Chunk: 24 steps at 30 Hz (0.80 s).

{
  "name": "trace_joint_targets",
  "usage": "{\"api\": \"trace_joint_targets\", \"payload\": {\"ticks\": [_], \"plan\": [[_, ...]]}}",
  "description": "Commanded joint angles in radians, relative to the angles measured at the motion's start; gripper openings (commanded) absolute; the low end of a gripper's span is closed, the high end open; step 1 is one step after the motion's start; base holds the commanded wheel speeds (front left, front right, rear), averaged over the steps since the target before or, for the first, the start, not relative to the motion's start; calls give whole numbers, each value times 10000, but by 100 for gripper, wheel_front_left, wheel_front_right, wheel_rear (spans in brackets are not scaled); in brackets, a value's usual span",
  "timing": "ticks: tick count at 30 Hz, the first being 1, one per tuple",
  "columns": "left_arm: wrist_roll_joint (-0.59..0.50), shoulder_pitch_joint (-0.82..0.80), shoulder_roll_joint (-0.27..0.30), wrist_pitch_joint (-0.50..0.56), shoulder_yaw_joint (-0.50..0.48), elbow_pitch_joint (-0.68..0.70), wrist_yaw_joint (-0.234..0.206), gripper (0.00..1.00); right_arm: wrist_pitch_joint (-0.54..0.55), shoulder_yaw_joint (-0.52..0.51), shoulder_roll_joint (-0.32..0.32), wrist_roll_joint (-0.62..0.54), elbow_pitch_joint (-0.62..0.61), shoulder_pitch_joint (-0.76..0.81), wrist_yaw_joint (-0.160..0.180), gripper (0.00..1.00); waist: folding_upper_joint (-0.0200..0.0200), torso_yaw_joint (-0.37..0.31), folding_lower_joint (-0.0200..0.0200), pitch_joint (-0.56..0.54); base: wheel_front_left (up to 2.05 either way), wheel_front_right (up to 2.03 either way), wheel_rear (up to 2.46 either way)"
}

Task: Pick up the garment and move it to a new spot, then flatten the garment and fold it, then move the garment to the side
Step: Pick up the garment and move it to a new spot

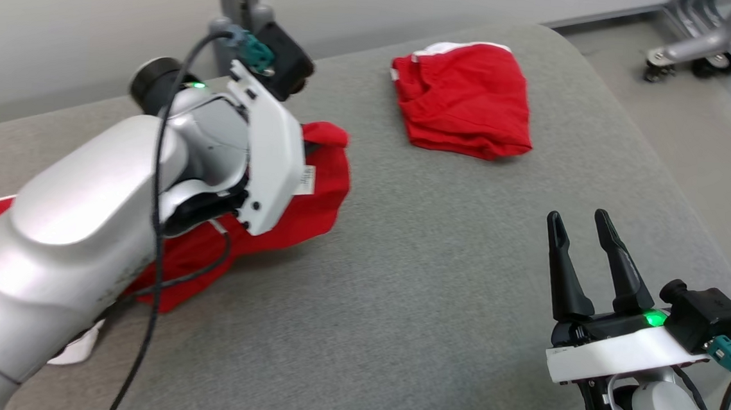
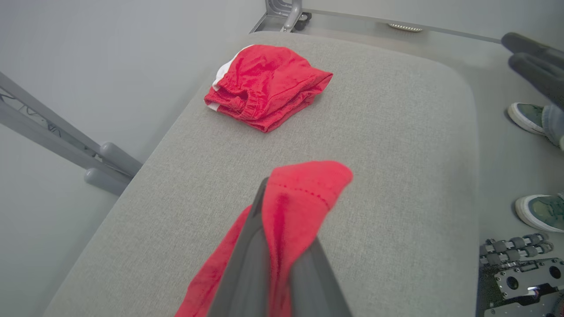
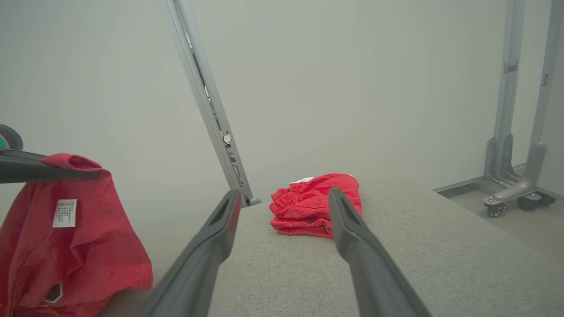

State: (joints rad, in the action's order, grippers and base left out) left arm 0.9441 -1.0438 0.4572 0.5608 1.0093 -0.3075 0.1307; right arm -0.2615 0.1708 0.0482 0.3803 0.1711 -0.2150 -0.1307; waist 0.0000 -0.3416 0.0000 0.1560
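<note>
red soft garment limp, clamped in left fingers | right fingers splayed, empty | grey woven cushion

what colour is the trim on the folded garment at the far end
White trim on the red folded garment; clearest in head view.

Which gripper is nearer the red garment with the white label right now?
Left. The left gripper is shut on the labelled garment; the right gripper stands open, apart, off to its right.
</note>
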Motion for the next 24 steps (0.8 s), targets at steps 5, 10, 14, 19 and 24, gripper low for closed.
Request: {"api": "trace_joint_targets", "payload": {"ticks": [5,10,14,19,24], "plan": [[118,-879,-775,-553,841,-735,-3,0,-28,148,53,460,-136,24,-4,100,0,-1186,0,585,0,0,0],[254,-1284,-1270,-1143,1338,-1474,-3,0,-28,273,50,814,-179,-65,-4,100,0,-1798,0,863,0,0,0],[449,-1403,-1617,-1694,1689,-2108,-3,0,-29,345,47,988,-211,-155,-4,100,0,-2060,0,976,0,0,0],[915,-1357,-1917,-2172,2066,-2719,-3,35,-29,251,50,978,-190,-192,-4,100,0,-2039,0,986,0,0,0],[1428,-1561,-1912,-2253,2316,-2851,-3,100,-29,137,53,731,-88,-205,-4,100,0,-1538,0,829,0,0,0]]}}
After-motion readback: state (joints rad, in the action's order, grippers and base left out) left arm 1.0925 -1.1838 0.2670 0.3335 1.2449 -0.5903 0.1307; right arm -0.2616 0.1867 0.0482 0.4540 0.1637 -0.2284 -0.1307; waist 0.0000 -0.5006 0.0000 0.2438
